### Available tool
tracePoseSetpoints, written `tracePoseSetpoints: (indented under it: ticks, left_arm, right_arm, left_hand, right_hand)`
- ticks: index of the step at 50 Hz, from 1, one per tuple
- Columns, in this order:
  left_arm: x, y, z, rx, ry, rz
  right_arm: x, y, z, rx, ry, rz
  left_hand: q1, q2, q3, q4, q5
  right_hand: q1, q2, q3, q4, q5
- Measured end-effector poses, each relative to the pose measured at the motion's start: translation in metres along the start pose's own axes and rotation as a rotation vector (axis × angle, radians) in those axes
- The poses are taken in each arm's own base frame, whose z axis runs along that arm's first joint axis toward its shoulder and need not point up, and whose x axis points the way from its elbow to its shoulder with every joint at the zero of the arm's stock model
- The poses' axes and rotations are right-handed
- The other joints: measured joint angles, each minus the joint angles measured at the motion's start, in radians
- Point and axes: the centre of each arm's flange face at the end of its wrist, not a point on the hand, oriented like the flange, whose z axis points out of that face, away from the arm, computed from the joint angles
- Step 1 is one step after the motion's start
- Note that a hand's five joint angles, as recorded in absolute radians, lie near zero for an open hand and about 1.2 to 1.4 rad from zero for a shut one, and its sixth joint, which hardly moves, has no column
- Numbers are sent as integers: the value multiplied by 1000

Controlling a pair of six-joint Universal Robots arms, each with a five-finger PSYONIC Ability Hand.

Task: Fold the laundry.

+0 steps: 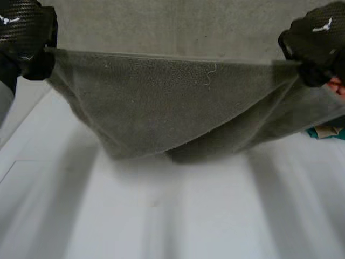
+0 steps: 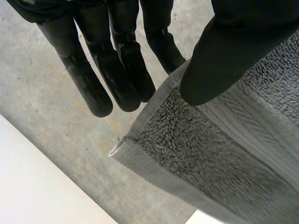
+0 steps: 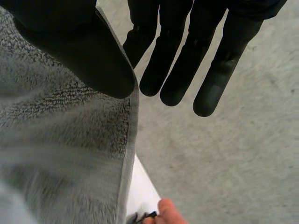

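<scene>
A grey towel [image 1: 178, 108] hangs in the air above the white table [image 1: 178, 216], its top edge pulled taut between my two hands. My left hand [image 1: 24, 32] holds one top corner and my right hand [image 1: 315, 38] the other. In the left wrist view the thumb [image 2: 219, 60] presses the towel's hemmed corner [image 2: 210, 158] against the straight fingers [image 2: 88, 84] behind it. In the right wrist view the thumb [image 3: 79, 46] pinches the towel's edge [image 3: 56, 140] in the same way. The towel's lower part sags into a point over the table.
Something orange-red shows just beside my right hand, and its tip [image 3: 168, 212] lies below the towel's edge. Something teal [image 1: 323, 132] lies at the table's right side. Grey floor [image 1: 161, 27] lies beyond the table.
</scene>
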Motion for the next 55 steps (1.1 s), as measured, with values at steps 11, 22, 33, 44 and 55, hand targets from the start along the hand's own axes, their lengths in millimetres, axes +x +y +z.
tracePoseSetpoints:
  ticks: [11,22,33,44,55]
  left_arm:
    - [49,83,29,-276,177,16]
    - [92,123,127,-174,140,196]
    - [33,-21,177,328,-206,92]
    - [47,21,137,176,-100,28]
    - [109,134,64,-147,112,59]
  right_arm:
    - [-51,48,42,-185,-205,-4]
    - [-69,77,131,-53,-43,-22]
    - [14,-19,147,515,488,-59]
    - [-28,31,132,260,268,-41]
    - [-114,131,99,-108,-64,118]
  left_hand:
    - [0,0,0,0,0]
    - [-1,0,0,4,0]
    - [-1,0,1,5,0]
    - [-1,1,1,5,9]
    - [-1,1,1,5,9]
  right_hand:
    - [9,0,0,0,0]
    - [9,5,0,0,0]
    - [9,5,0,0,0]
    - [9,5,0,0,0]
    - [9,5,0,0,0]
